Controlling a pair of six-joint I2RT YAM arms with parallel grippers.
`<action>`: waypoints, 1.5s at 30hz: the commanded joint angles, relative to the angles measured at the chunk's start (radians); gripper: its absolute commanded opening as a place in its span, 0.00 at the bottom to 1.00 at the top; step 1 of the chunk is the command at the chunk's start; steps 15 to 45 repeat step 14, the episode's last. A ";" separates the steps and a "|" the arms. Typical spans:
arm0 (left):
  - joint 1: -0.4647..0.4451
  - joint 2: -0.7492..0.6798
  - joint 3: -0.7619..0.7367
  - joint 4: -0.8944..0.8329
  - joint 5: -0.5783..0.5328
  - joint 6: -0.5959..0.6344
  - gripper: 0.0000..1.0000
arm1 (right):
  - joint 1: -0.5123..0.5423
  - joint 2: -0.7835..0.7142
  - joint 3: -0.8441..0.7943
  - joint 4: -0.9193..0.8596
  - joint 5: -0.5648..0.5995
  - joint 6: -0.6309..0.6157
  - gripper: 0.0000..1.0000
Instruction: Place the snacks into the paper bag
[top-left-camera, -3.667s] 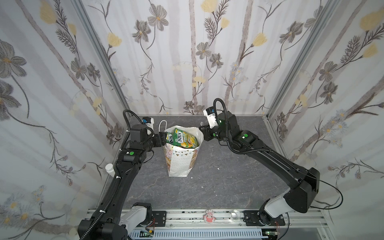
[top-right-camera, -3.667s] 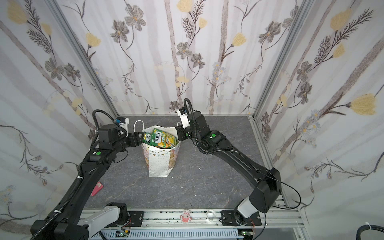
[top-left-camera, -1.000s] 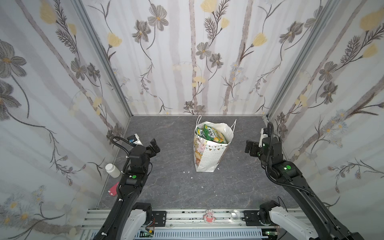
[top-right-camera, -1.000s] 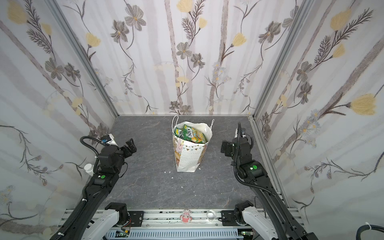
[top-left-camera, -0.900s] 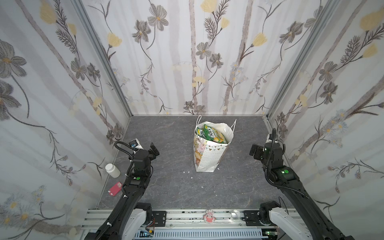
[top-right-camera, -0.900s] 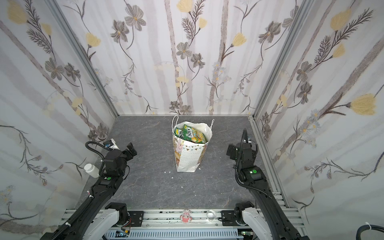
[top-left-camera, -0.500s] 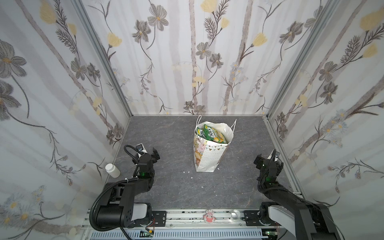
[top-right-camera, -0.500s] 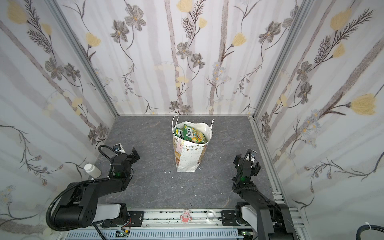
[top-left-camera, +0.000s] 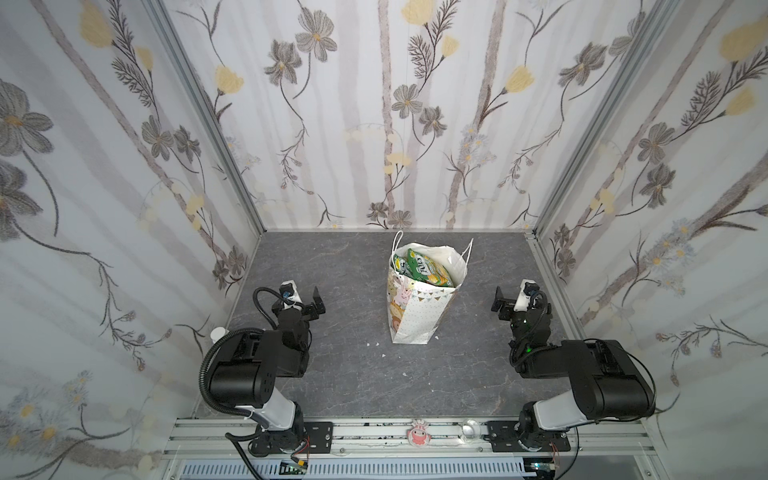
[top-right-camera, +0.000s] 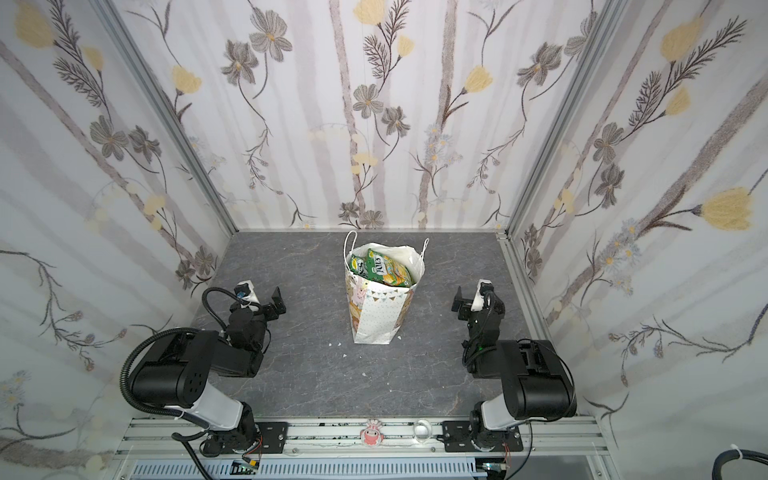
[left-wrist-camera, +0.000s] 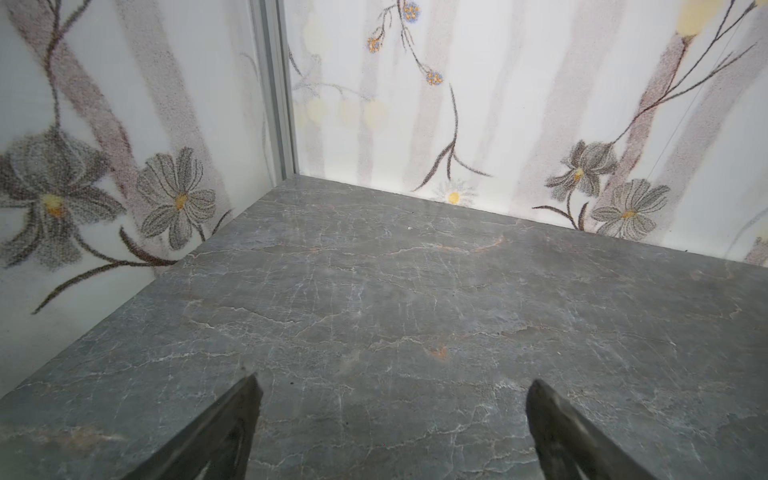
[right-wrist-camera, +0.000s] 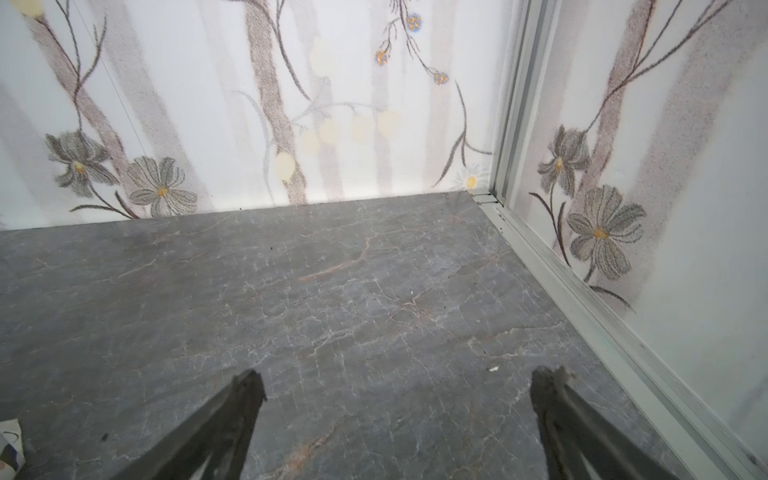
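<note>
Judging packing done | we see snacks (top-left-camera: 424, 270) inside upright paper bag (top-left-camera: 417, 316), 12 o'clock of table (top-left-camera: 353, 374) centre | none loose | left end effector (top-left-camera: 303, 302) at bag's 9 o'clock, right end effector (top-left-camera: 512, 301) at 3 o'clock, both wide, empty

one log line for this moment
bag upright, snacks inside | left claw open, empty | right claw open, empty | both away from bag

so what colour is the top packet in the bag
Green packet, orange-yellow at one end; clearest in a top view.
</note>
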 joint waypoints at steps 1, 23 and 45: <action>-0.001 0.002 0.004 0.042 -0.007 -0.006 1.00 | -0.001 0.004 0.001 0.026 -0.085 -0.022 1.00; -0.001 0.002 0.003 0.047 -0.008 -0.006 1.00 | 0.003 0.007 0.000 0.034 -0.067 -0.028 1.00; -0.001 0.002 0.003 0.047 -0.008 -0.006 1.00 | 0.003 0.007 0.000 0.034 -0.067 -0.028 1.00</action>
